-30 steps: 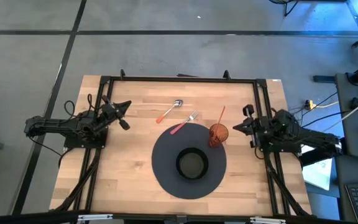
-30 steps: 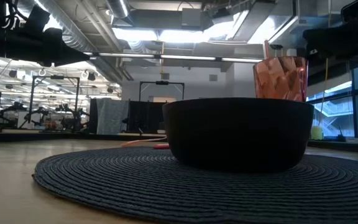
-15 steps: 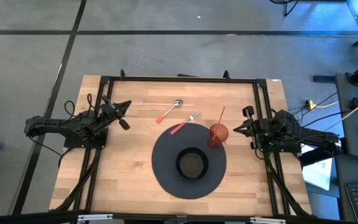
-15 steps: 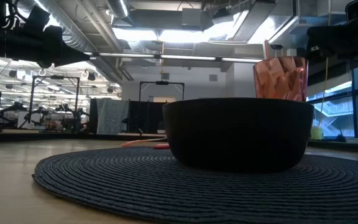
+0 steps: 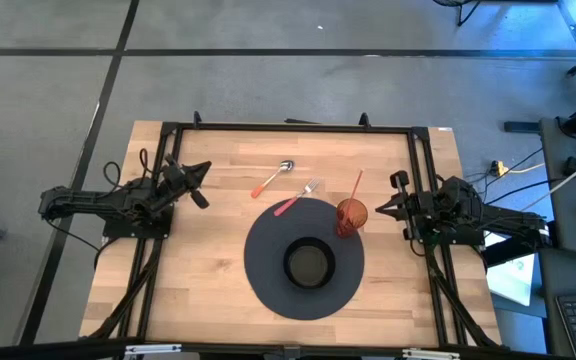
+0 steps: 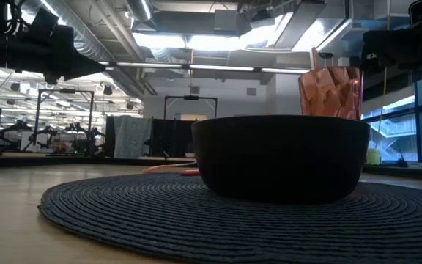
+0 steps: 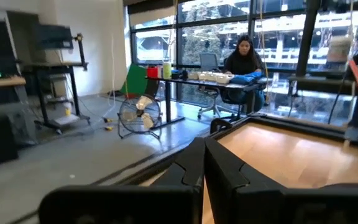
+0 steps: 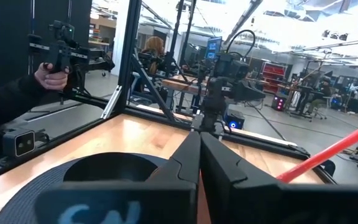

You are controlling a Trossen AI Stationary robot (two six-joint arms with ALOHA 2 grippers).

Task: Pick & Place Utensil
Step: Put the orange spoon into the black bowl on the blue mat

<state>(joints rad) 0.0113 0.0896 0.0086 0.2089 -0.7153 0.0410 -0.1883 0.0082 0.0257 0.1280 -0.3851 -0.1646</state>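
Wooden table (image 5: 218,270) is carrying a dark woven mat (image 5: 304,258); I am seeing the spoon (image 5: 274,177) and fork (image 5: 295,197) lying beyond it. Left gripper (image 5: 204,169) and right gripper (image 5: 378,207) are sitting pressed together, empty, near opposite edges.

both arms parked at table edges, left gripper (image 5: 201,169) & right gripper (image 5: 379,207) closed.
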